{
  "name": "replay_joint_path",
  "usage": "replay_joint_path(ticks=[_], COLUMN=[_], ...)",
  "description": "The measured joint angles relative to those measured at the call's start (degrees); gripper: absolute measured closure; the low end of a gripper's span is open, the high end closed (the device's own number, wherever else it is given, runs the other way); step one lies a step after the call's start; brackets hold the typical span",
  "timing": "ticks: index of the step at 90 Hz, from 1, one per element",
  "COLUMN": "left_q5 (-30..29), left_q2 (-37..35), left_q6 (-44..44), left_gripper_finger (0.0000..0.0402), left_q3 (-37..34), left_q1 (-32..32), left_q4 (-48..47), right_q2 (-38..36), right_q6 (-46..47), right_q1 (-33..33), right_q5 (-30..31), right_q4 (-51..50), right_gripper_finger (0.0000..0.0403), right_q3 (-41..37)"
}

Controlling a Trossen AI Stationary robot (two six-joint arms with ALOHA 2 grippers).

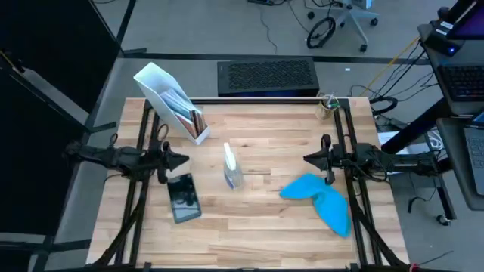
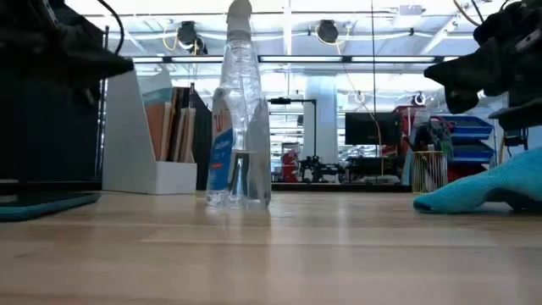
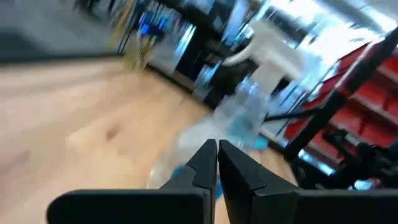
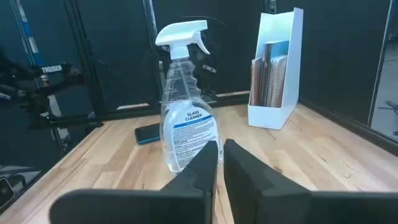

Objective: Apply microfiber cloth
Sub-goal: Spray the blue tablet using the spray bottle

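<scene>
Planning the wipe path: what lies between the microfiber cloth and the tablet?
In the high view, the spray bottle stands between the microfiber cloth and the tablet; the rest is bare table.

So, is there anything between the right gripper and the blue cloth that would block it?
Nothing visible does. The right gripper hangs just beside the microfiber cloth, with bare table between. The spray bottle stands off to the side, toward the table's middle.

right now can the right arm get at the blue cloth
Probably yes. The microfiber cloth lies loose on the table just in front of the right gripper, with nothing on top of it. The spray bottle stands well to the side. The jaws look shut, so they'd need opening.
</scene>
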Motion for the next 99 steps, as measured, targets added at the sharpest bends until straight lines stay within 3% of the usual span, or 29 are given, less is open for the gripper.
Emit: replay_joint_path(ticks=[26, 42, 53, 65, 77, 99], left_q5=[2.2, 14.2, 24.4, 29.6, 29.6, 20.2], left_q2=[20.8, 36.4, 45.3, 52.8, 57.3, 56.5], left_q6=[-15.8, -21.7, -25.1, -31.9, -41.8, -61.2], left_gripper_finger=[0.0401, 0.0401, 0.0401, 0.0401, 0.0401, 0.0395], left_q3=[17.1, 24.9, 25.6, 25.3, 25.3, 25.2], left_q1=[-1.4, -3.0, -5.9, -10.9, -16.3, -26.9], left_q4=[-20.8, -31.8, -35.1, -36.1, -36.6, -35.4], right_q2=[0.0, 0.0, 0.0, 0.0, 0.0, 1.2], right_q6=[0.0, 2.5, 5.7, 8.6, 10.4, 11.1], right_q1=[0.0, 0.0, 0.0, 0.0, 0.0, 0.0], right_q5=[0.1, 0.2, 0.5, 0.4, 0.1, 0.1], right_q4=[0.2, 1.0, 1.0, 0.1, -0.3, -0.2], right_gripper_finger=[0.0394, 0.0394, 0.0394, 0.0394, 0.0394, 0.0394], right_q3=[0.0, 0.0, 0.0, 0.0, 0.0, 0.0])
